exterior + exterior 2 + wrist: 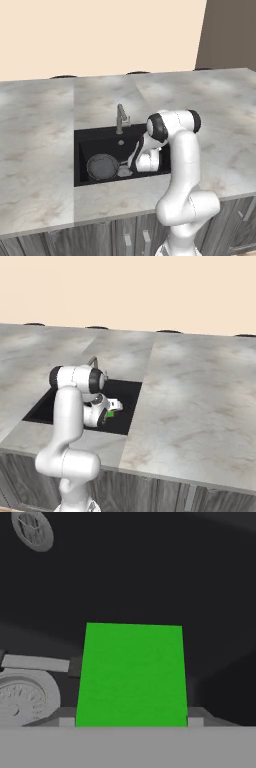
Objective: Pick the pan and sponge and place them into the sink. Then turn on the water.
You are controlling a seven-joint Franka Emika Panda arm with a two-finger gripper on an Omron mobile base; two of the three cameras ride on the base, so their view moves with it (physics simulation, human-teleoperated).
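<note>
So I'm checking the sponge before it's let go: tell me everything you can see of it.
The sponge is a bright green rectangular block; in the hand view one flat, plain face shows, no other layer visible. It sits between the gripper fingertips, which flank its lower corners, over the black sink floor. The pan lies beside it. In the right base view a green sliver peeks from the hand, down inside the basin.

The sponge [132, 674] sits between the gripper [131, 722] fingertips; the pan [25, 697] is cut off.
</note>
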